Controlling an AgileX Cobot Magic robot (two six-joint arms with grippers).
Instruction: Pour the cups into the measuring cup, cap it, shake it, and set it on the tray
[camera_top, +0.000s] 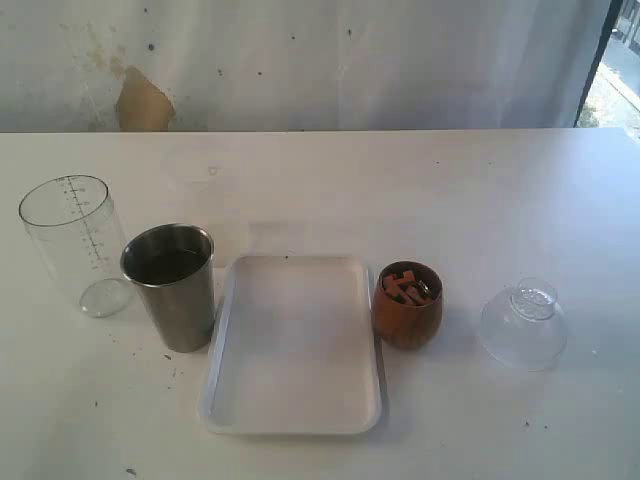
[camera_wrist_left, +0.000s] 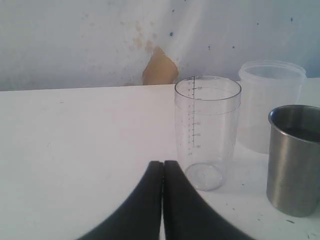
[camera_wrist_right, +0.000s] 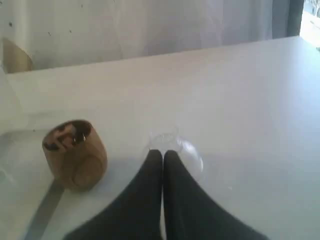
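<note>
The clear measuring cup (camera_top: 78, 243) with its printed scale stands upright at the far left, with the steel tumbler (camera_top: 174, 285) just to its right. The white tray (camera_top: 293, 345) lies in the middle. To the right of the tray sits the brown wooden cup (camera_top: 408, 304), holding reddish pieces. In the left wrist view my left gripper (camera_wrist_left: 163, 164) is shut and empty, a little short of the measuring cup (camera_wrist_left: 207, 131), with the tumbler (camera_wrist_left: 295, 159) beside it. My right gripper (camera_wrist_right: 162, 153) is shut and empty in front of the clear dome lid (camera_wrist_right: 186, 152), the wooden cup (camera_wrist_right: 75, 153) off to one side. Neither arm shows in the exterior view.
A clear dome-shaped lid (camera_top: 523, 324) rests on the table at the right. A cloudy translucent container (camera_wrist_left: 270, 102) stands behind the measuring cup; from the exterior camera it is faint, near the table's back (camera_top: 205, 165). A pale curtain backs the white table.
</note>
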